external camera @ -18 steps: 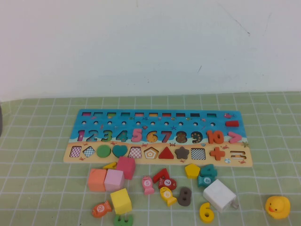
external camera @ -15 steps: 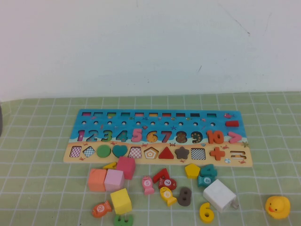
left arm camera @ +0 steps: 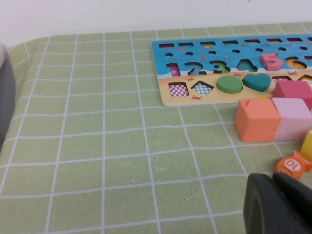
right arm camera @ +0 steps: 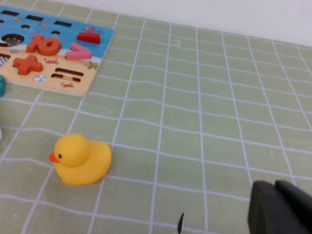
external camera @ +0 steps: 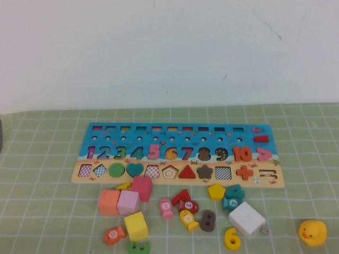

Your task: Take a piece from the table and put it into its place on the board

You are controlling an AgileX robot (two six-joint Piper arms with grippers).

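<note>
The piece (external camera: pixel 232 238) is a small flat yellow numeral 6. It lies face up and upright as read from the camera, on the worktop (external camera: pixel 47 174), near the bottom edge of the high view, right of centre, well apart from the board and below it in the frame.

The board (external camera: pixel 177 130) is a long wooden rectangle lying flat across the middle of the high view. Its upper band is blue, its lower band tan. A row of coloured numerals 1 to 10 runs along the blue band; the 6 place shows as a recess. The tan band carries shape recesses, some filled, some checkered.

The worktop is covered with a light green cloth crossed by a white grid.
</note>
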